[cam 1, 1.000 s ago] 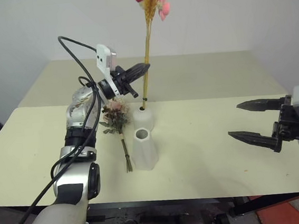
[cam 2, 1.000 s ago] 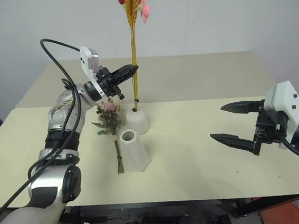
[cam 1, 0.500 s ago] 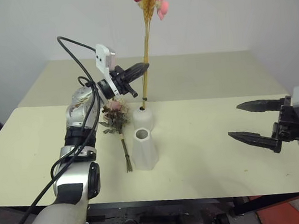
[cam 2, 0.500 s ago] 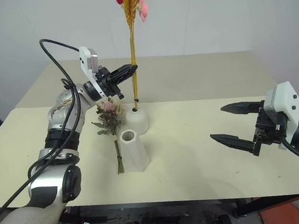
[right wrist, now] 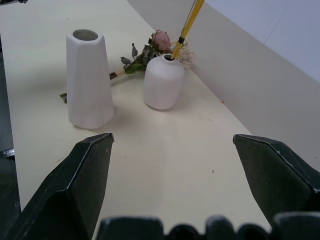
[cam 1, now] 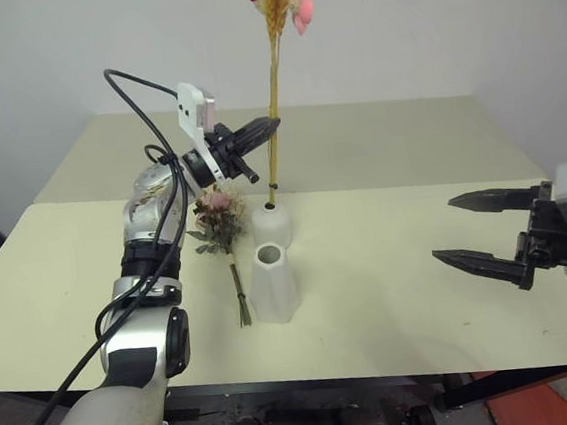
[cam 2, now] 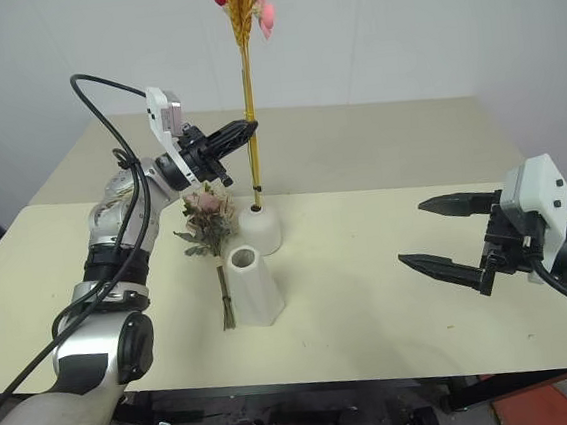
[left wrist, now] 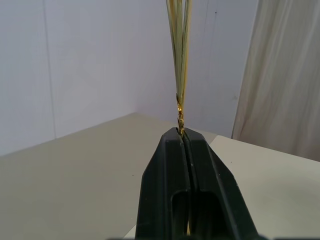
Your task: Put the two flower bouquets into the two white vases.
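Left eye view: left gripper (cam 1: 269, 126) clamped on the wheat bundle (cam 1: 274, 93), whose stem end sits in the small round vase (cam 1: 272, 226); releasing while tilted could tip the vase, with the right gripper (cam 1: 471, 227) open and idle.

Silver left arm (cam 1: 149, 247), black cable (cam 1: 140, 82), black hand (cam 1: 267, 127) fingers.

golden wheat bundle (cam 1: 274, 93), matte white vases (cam 1: 273, 284), pink rose bunch (cam 1: 219, 217)
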